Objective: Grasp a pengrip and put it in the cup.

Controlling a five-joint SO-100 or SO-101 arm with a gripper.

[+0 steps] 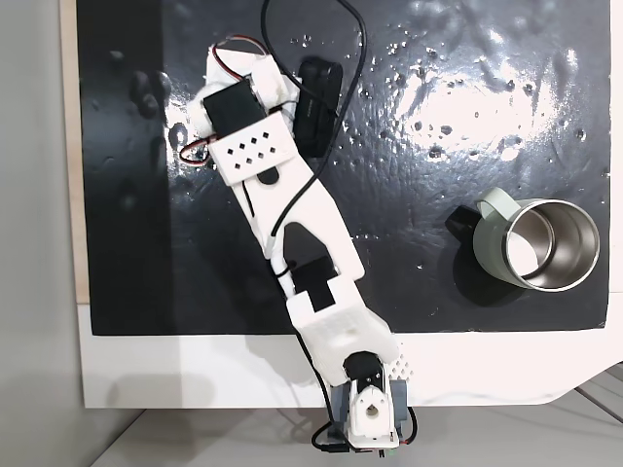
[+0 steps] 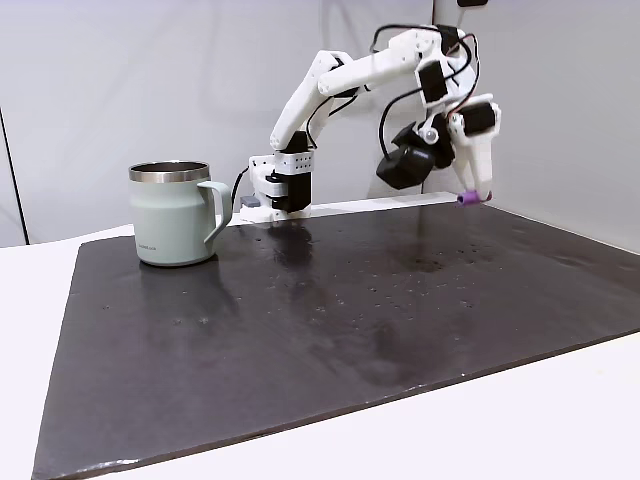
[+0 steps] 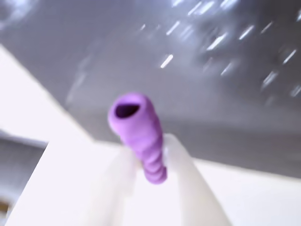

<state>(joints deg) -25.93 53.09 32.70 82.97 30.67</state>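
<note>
Pengrip [image 3: 138, 134]: one light-purple ribbed tube with an open hollow end, clamped between the two pale fingers [image 3: 181, 174] of the gripper [image 3: 148, 162] in the wrist view, which is blurred; its open end sticks out past the fingertips toward the black mat [image 3: 225, 94]. In a fixed view from the side, the same pengrip [image 2: 467, 198] shows as a small purple tip at the bottom of the gripper [image 2: 472, 192], held clear above the far right part of the mat [image 2: 350, 320], with the white arm [image 2: 345, 80] reaching up and over from its base [image 2: 283, 185]. Cup [image 2: 175, 213]: pale sage-green mug with a steel rim, upright on the mat's left part in that view, handle turned toward the arm base, well apart from the gripper. In a fixed view from above, the cup [image 1: 537, 243] stands at the mat's right side, showing its shiny steel inside, and the arm [image 1: 302, 243] stretches diagonally across the mat [image 1: 127, 243] toward the upper left.
</note>
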